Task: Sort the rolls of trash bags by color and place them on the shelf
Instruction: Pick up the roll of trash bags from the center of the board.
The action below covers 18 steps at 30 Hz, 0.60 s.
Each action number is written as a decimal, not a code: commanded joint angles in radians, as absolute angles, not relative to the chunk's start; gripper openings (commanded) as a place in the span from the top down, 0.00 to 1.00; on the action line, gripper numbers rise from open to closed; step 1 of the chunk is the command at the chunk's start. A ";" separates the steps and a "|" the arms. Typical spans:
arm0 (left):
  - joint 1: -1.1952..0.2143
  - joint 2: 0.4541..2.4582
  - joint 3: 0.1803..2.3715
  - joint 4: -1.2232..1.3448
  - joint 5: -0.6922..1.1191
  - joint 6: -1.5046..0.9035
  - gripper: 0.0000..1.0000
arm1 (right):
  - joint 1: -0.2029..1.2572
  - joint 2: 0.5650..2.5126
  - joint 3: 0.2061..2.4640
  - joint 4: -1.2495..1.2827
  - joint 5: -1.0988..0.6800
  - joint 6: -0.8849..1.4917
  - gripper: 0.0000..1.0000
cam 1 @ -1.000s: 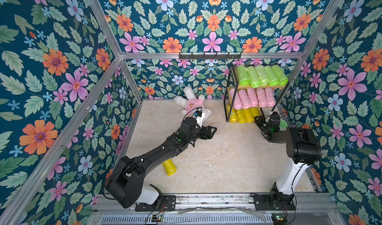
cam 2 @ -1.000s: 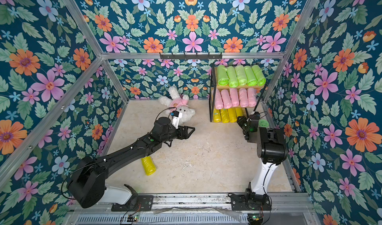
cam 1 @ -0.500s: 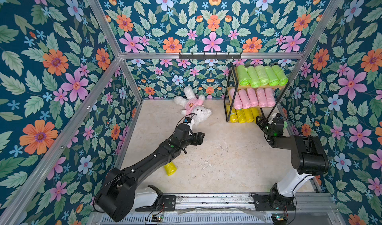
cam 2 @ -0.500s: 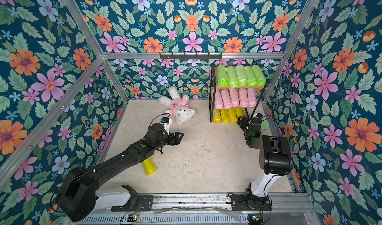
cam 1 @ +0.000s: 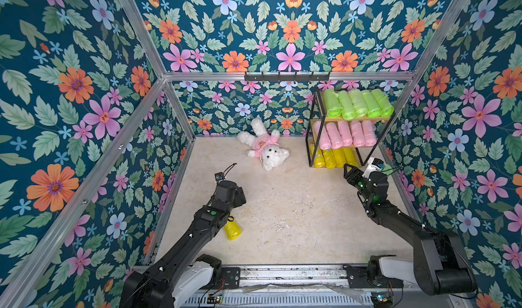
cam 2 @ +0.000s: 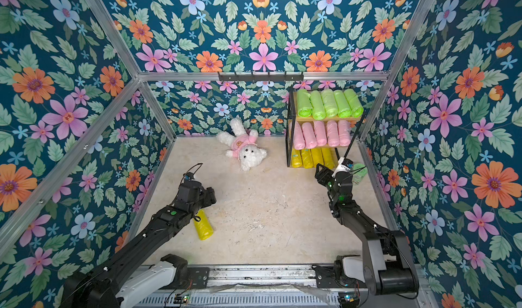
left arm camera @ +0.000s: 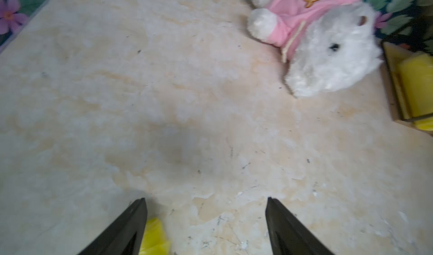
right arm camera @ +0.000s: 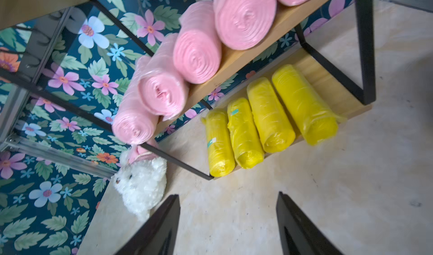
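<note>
Marble floor (cam 1: pixel 296 207): teddy bear (cam 1: pixel 267 149) at twelve o'clock, shelf (cam 1: pixel 353 119) at two; yellow roll (cam 1: pixel 232 230) maybe touching left arm (cam 1: pixel 203 221); left gripper (left arm camera: pixel 206 198), right gripper (right arm camera: pixel 228 195) spread, empty.

Yellow roll (cam 1: pixel 232 230), floral walls (cam 1: pixel 70 108).

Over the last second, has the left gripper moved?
Yes. The left gripper has drawn back from the teddy bear toward the loose yellow roll, which has stayed put.
</note>
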<state>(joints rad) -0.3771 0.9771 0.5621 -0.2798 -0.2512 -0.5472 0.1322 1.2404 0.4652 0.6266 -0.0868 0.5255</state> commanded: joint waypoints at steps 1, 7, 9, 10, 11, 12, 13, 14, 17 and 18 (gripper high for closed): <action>-0.352 0.963 0.550 -0.392 -0.333 -0.603 0.10 | 0.194 1.195 0.450 0.579 -0.019 0.481 0.29; -0.308 0.946 0.518 -0.463 -0.299 -0.649 0.02 | 0.409 1.146 0.434 0.562 0.086 0.421 0.28; -0.302 0.970 0.505 -0.469 -0.262 -0.674 0.01 | 0.464 1.149 0.430 0.578 0.109 0.415 0.27; -0.301 0.989 0.502 -0.466 -0.244 -0.685 0.01 | 0.481 1.157 0.427 0.591 0.110 0.419 0.27; -0.300 1.008 0.502 -0.467 -0.233 -0.701 0.02 | 0.494 1.167 0.425 0.603 0.106 0.427 0.27; -0.297 1.022 0.500 -0.462 -0.222 -0.709 0.03 | 0.502 1.175 0.423 0.614 0.103 0.432 0.27; -0.295 1.038 0.495 -0.449 -0.201 -0.712 0.04 | 0.511 1.186 0.421 0.627 0.101 0.438 0.27; -0.292 1.054 0.490 -0.435 -0.182 -0.713 0.05 | 0.517 1.195 0.417 0.642 0.100 0.443 0.27; -0.289 1.095 0.484 -0.403 -0.150 -0.710 0.09 | 0.525 1.224 0.412 0.673 0.085 0.457 0.27; -0.290 1.106 0.481 -0.392 -0.146 -0.707 0.11 | 0.525 1.232 0.413 0.677 0.079 0.459 0.27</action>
<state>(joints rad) -0.2916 1.0855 0.4839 -0.4290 -0.1894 -0.7002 0.5217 1.2182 0.4133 0.6163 0.0780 0.4454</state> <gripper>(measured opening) 0.901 0.726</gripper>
